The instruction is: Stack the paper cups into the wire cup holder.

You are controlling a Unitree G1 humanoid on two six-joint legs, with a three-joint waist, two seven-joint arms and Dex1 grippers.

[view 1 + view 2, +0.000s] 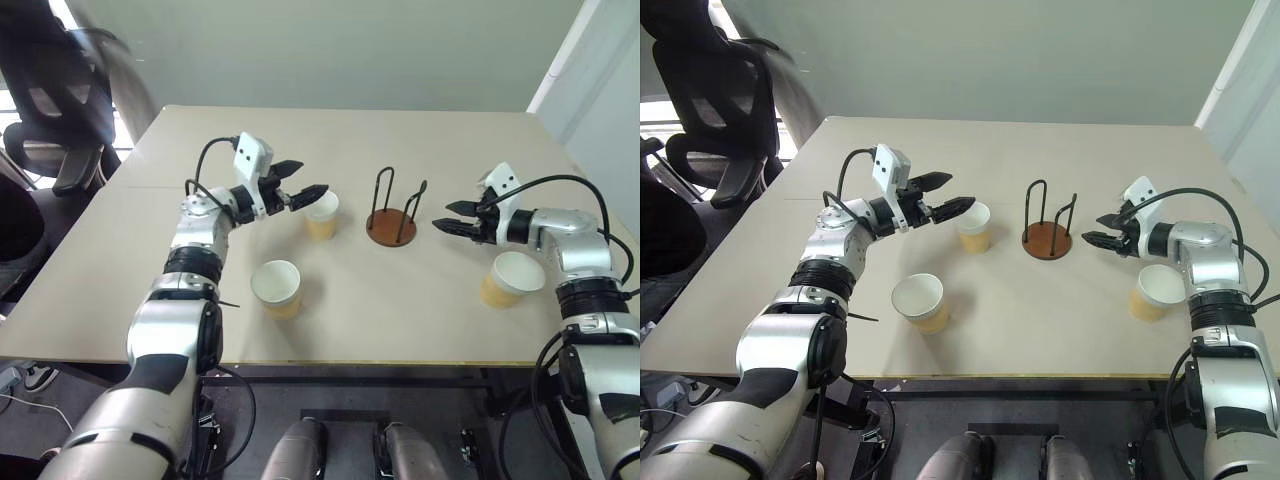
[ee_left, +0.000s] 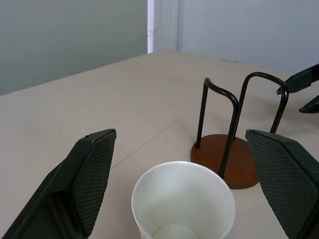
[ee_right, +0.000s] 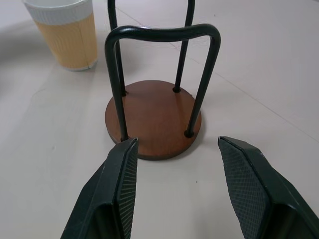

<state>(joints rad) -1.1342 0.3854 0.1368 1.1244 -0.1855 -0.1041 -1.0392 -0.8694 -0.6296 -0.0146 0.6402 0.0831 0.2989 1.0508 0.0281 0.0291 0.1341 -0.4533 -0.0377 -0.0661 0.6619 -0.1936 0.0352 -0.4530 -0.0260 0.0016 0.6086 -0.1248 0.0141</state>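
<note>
The wire cup holder [image 1: 391, 226], a reddish-brown disc with two black wire loops, stands empty at the table's middle. One paper cup [image 1: 322, 214] stands upright just left of it. My left gripper [image 1: 312, 177] is open at this cup's rim, its fingers [image 2: 92, 174] apart on either side with the cup [image 2: 183, 204] low between them. My right gripper [image 1: 442, 216] is open and empty, pointing at the holder [image 3: 152, 119] from the right, a short gap away. A second cup [image 1: 277, 288] stands at the front left. A third cup [image 1: 514, 279] sits at the front right, below my right wrist.
A black office chair [image 1: 50, 100] stands beyond the table's [image 1: 400, 320] left back corner. The table's front edge runs just before the two near cups. Bare tabletop lies behind the holder.
</note>
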